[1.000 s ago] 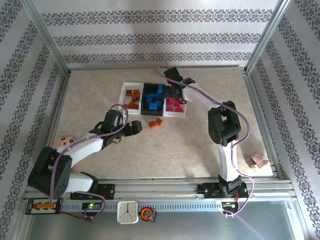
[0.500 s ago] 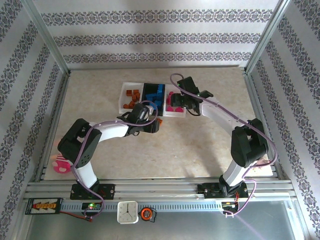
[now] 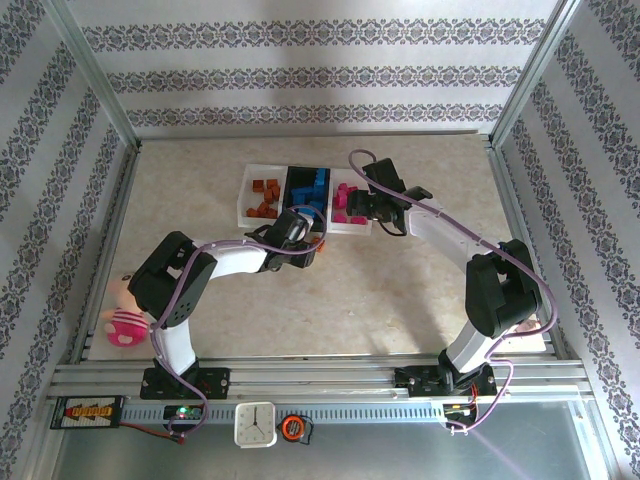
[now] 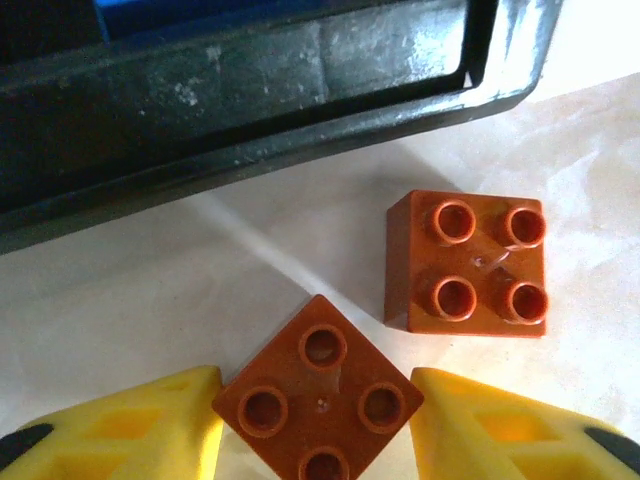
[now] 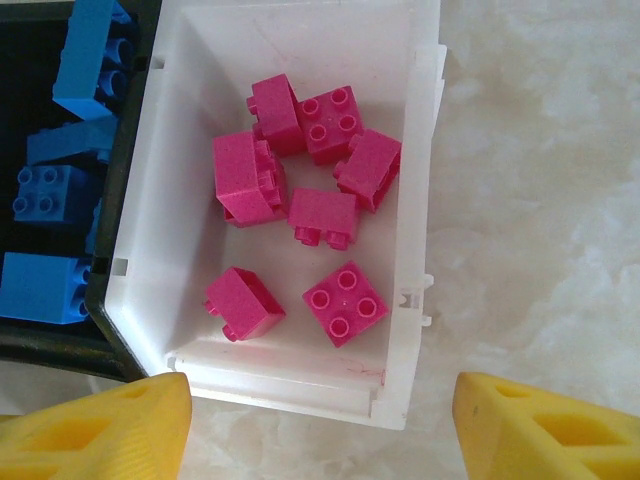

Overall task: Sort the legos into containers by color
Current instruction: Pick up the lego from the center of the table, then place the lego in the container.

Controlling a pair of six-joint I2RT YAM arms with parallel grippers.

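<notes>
Two orange-brown legos lie on the table just in front of the black container [image 4: 250, 90]. My left gripper [image 4: 318, 420] is closing on the nearer orange-brown lego [image 4: 318, 392], its yellow fingers [image 4: 140, 425] touching two opposite corners. The other orange-brown lego [image 4: 467, 263] sits free beside it. From above, the left gripper [image 3: 310, 247] is in front of the black container [image 3: 307, 190], which holds blue legos. My right gripper [image 5: 320, 430] hangs open and empty over the near rim of the right white container [image 5: 290, 385], which holds several pink legos [image 5: 345, 303]. The left white container [image 3: 262, 196] holds orange-brown legos.
A small doll with a pink body [image 3: 122, 318] lies by the left arm's base. A white clock [image 3: 257, 424] stands on the front rail. Patterned walls close the table in on three sides.
The left arm swung from the left side to the two orange-brown legos and its jaws narrowed onto one. The right gripper drew back from over the containers to the pink container's near rim.
</notes>
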